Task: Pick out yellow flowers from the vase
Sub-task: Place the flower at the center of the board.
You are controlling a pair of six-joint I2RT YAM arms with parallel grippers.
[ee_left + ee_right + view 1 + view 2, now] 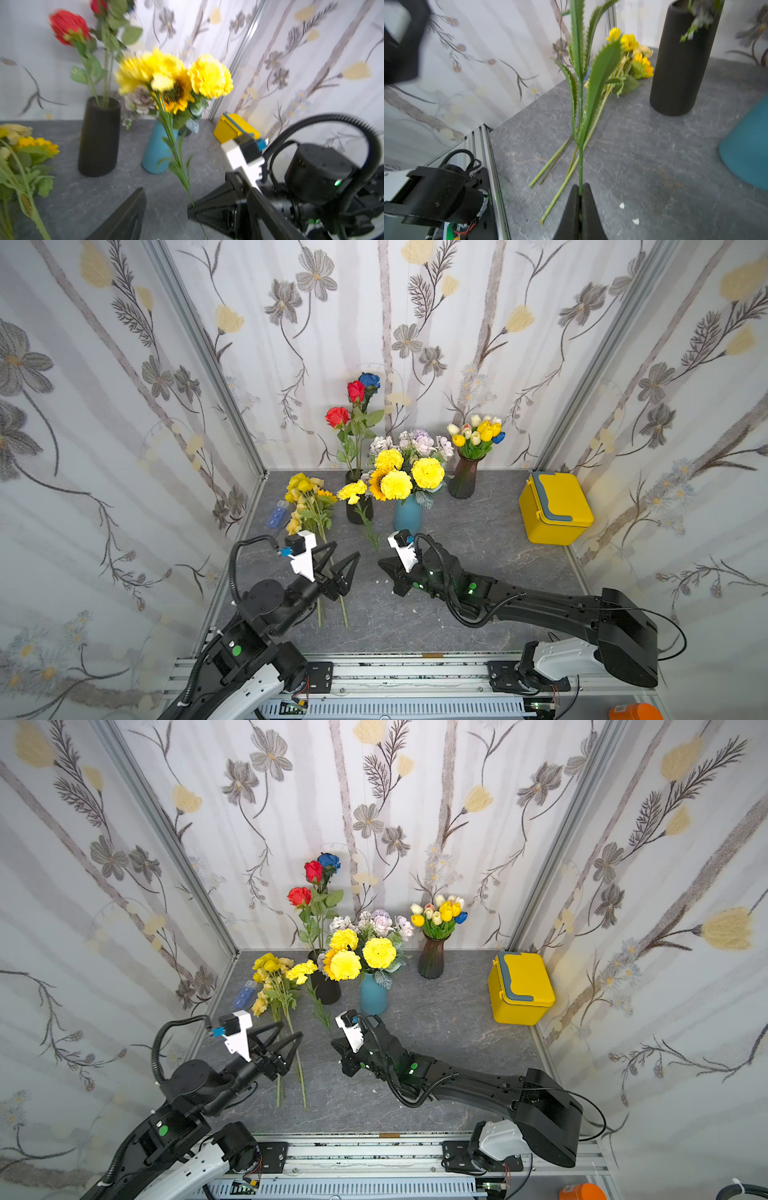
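Observation:
My right gripper [580, 194] is shut on the bottom end of a green stem [580, 162]. That stem carries a yellow carnation [352, 491] and leans up in front of the black vase [359, 512]. Just left of it, my left gripper [345, 551] is open and holds nothing. The blue vase [408, 516] holds more yellow flowers [428, 472] and a sunflower [377, 484] under pale lilac blooms [423, 443]. A pile of yellow flowers [305, 497] lies on the table at the left, its stems running under my left gripper.
The black vase holds red and blue roses [356, 390]. A dark glass vase [463, 479] with mixed tulips stands at the back. A yellow lidded box [555, 508] sits at the right and a small blue case [276, 515] by the left wall.

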